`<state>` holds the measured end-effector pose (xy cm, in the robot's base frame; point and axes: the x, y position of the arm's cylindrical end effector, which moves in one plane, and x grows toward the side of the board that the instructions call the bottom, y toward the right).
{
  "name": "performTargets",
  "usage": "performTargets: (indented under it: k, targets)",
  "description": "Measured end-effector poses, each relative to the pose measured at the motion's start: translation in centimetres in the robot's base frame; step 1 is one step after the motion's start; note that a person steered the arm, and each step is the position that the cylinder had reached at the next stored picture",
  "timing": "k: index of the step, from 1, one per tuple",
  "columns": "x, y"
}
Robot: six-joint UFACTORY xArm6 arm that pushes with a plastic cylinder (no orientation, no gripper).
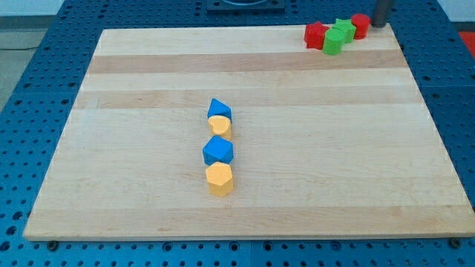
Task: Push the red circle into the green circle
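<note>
Camera view: my tip (378,23) stands at the tabletop's (148,74) top right corner, touching the red circle (360,26); I have no pincer; leftward of my tip sit a green star (343,30), the green circle (332,42), a red star (316,34); no writing shows.

— Counter (148,74), top-right corner?
— Left to right: red block (316,35), green circle (333,43), green block (344,30), red circle (360,26); my tip (378,24) just right, perhaps touching.
— Middle?
— Column downward: upper blue block (220,110), upper yellow block (220,126), lower blue block (218,150), lower yellow block (220,179).
</note>
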<state>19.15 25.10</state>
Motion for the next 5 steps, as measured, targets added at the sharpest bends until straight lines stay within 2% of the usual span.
performTargets:
  k: [2,5]
  targets:
    - [1.7,-3.7]
    - [9.1,-6.0]
